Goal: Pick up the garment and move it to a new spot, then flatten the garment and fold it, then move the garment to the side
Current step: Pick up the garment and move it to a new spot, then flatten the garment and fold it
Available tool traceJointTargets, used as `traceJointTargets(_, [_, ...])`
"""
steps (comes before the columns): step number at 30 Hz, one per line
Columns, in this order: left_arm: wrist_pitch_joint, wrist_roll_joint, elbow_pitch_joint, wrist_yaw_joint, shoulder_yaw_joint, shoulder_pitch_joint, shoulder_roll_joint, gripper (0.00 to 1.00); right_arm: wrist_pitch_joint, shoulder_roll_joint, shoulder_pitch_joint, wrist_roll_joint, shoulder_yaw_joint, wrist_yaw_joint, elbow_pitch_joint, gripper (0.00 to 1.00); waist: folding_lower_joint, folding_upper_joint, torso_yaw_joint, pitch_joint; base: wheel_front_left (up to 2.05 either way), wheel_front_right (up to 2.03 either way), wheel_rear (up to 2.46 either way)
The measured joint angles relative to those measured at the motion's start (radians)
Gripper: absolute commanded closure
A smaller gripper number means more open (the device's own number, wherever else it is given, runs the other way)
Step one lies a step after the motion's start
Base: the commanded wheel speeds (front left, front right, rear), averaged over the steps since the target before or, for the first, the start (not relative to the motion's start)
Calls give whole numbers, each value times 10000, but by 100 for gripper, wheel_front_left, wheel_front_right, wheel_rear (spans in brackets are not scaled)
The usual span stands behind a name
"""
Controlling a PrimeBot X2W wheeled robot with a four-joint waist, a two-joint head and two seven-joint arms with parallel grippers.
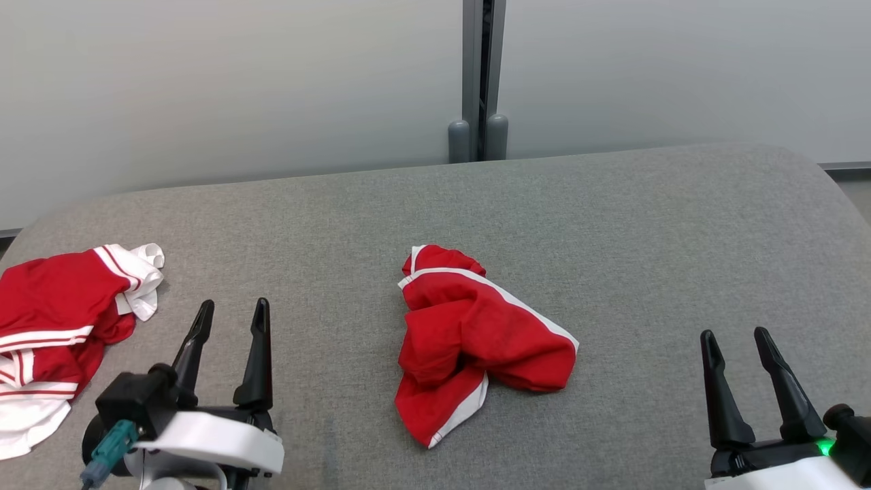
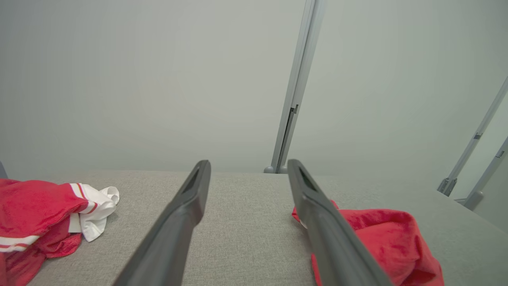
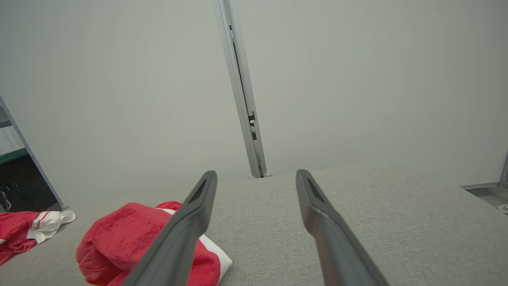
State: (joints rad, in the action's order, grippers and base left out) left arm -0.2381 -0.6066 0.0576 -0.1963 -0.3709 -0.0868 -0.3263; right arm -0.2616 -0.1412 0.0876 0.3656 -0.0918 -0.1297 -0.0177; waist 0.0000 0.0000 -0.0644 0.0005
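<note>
At the head view's centre, the crumpled red fabric garment with white trim (image 1: pixel 476 340) lies on the grey cloth-covered table (image 1: pixel 612 224), its long axis running top to bottom and a white-edged corner pointing down. Well apart from it, the left gripper (image 1: pixel 234 303), lower left, and the right gripper (image 1: pixel 734 332), lower right, stand spread and empty. A red-and-white striped garment (image 1: pixel 47 327) lies at the left edge.

garment (image 1: pixel 476 333): red, white trim | pile (image 1: pixel 47 306): red, white stripes | table (image 1: pixel 646 224): grey

even, soft light; faint shadows; sharp focus; wrist views bend at edges
</note>
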Motion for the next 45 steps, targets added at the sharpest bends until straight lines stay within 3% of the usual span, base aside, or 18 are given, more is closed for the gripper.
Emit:
traceJointTargets(10, [-236,564,-364,-58,347,1054,602,0,0,-36,82,48,81,0,-12,0,0,0,32,39,0,0,0])
traceJointTargets(25, [-255,1331,-428,391,1118,1213,1241,0,0,-127,47,130,-148,0,61,0,0,0,-65,43,0,0,0])
traceJointTargets(45, [-255,1933,-128,911,1430,1244,1781,0,4,-351,28,291,-458,0,322,0,0,0,74,2,0,0,0])
